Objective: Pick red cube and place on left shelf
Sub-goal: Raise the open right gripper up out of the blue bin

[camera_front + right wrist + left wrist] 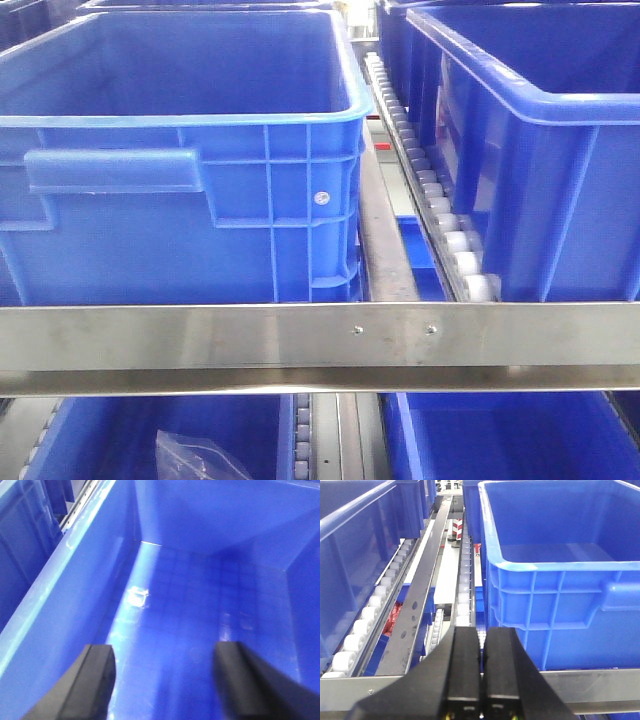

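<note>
The red cube is out of view in every frame. The left shelf fills the front view: a flat steel front rail (pixel 300 335), white roller tracks (pixel 440 210) and large dark blue bins (pixel 180 120). In the left wrist view my left gripper (pixel 481 632) is shut with nothing between its black fingers. It hovers just before the rail (pixel 590 682), over the gap between two bins (pixel 560 580). My right gripper (pixel 165 652) is open and holds nothing. It hangs above the inside of a blue bin (pixel 210 605), whose floor carries only a small pale glinting bit (pixel 138 596).
A second blue bin (pixel 540 150) stands right of the roller track. On the lower level, a clear plastic bag (pixel 195 460) lies in a bin and red crinkled material (pixel 395 616) shows beneath the left rollers. A red-and-white striped object (pixel 456 529) stands far behind the rack.
</note>
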